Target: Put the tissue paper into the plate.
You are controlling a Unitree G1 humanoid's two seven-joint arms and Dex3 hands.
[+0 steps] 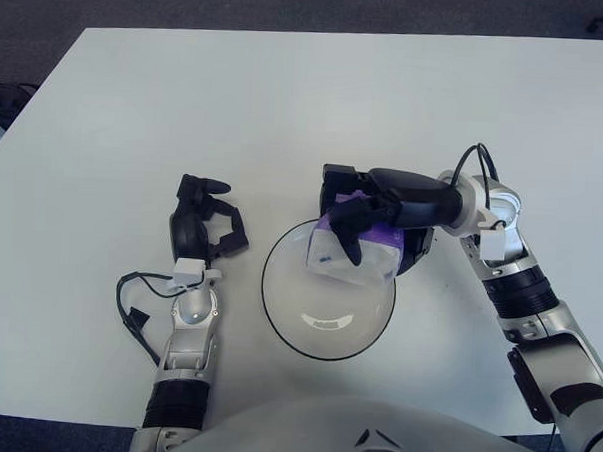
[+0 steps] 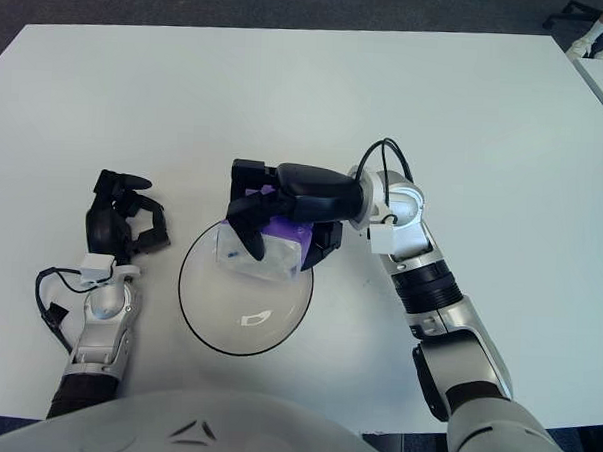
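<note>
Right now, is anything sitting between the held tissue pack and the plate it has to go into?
Nothing visible. The right hand grips the tissue pack over the far part of the plate, whose bowl shows bare. The left hand shows left of the plate.

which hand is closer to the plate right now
Right. The right hand hangs over the plate's far rim, fingers closed on the tissue pack. The left hand shows off to the plate's left, apart from it.
</note>
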